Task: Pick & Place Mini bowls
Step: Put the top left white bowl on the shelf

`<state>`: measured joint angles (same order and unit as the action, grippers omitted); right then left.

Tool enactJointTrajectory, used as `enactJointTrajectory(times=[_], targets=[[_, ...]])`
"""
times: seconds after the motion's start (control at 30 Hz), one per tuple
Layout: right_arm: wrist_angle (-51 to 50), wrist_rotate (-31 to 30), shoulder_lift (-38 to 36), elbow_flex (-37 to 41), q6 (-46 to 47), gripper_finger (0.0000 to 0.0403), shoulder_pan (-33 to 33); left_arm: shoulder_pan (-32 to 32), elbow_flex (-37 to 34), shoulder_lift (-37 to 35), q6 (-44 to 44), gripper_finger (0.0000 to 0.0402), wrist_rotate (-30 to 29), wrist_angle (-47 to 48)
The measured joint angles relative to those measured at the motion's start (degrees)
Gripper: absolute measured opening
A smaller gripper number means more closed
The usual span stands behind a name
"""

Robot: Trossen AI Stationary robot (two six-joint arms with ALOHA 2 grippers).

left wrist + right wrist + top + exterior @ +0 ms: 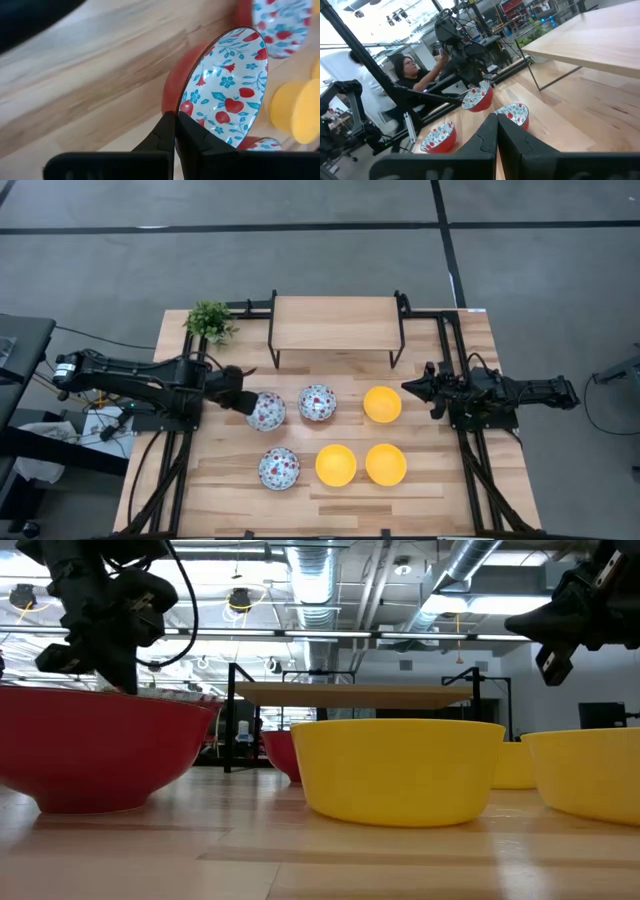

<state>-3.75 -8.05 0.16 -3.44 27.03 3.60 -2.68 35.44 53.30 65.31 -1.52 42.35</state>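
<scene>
The shelf [335, 322] at the table's [440, 500] far edge serves as the landmark. All six bowls lie on the near side of it, in two rows.

The left gripper [247, 402] is near the shelf's left leg, clenched on the rim of a floral bowl [266, 411]. In the left wrist view the fingertips [170, 131] meet at that bowl's edge [227, 90]. The bowl is tilted, its patterned inside turned up towards the camera and its red outside showing. The right wrist view confirms it: the bowl [477, 97] hangs at an angle from the left gripper [470, 80], clear of the tabletop.

A second floral bowl [317, 403] sits just beside the held one, in front of the shelf's middle. A yellow bowl [382, 404] stands in front of the shelf's right leg. The nearer row, farther from the shelf, holds a third floral bowl [279, 468] and two yellow bowls [336, 465] [386, 464] side by side (upright, none touching).

The right gripper [410, 389] waits off the shelf's right end, clenched on nothing, well apart from the bowls. Its fingertips [496, 125] lie pressed together.

A plant [210, 320] stands at the shelf's left end. A person [415, 72] is beyond the table in the right wrist view.
</scene>
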Motion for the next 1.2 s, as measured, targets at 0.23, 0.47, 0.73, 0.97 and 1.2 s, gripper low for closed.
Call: enactJointTrajectory(times=[0.23, 0.47, 0.73, 0.97, 1.2], targets=[[5.13, 0.02, 0.54, -0.07, 0.04, 0.0, -0.01, -0.01, 0.02, 0.0, -1.04, 0.0003, -1.97, -8.2], [16.39, 0.15, 6.92, -0.3, -0.27, 0.0, 0.11, -0.02, 0.02, 0.0, -2.1, 0.0003, -5.63, -18.53], [17.68, 0.54, 22.8, -13.06, -10.5, 0.0, 0.12, -0.02, 0.02, 0.0, -5.1, 0.0003, -11.51, -31.09], [16.48, 0.55, 38.76, -28.51, -26.2, 0.0, 0.12, 0.0, 2.15, 0.38, -9.0, 0.0003, -17.57, -38.24], [0.21, 0.42, 52.82, -43.94, -26.88, 0.0, -1.67, 1.76, 13.16, 6.76, -16.13, 0.0003, -20.11, -38.64]])
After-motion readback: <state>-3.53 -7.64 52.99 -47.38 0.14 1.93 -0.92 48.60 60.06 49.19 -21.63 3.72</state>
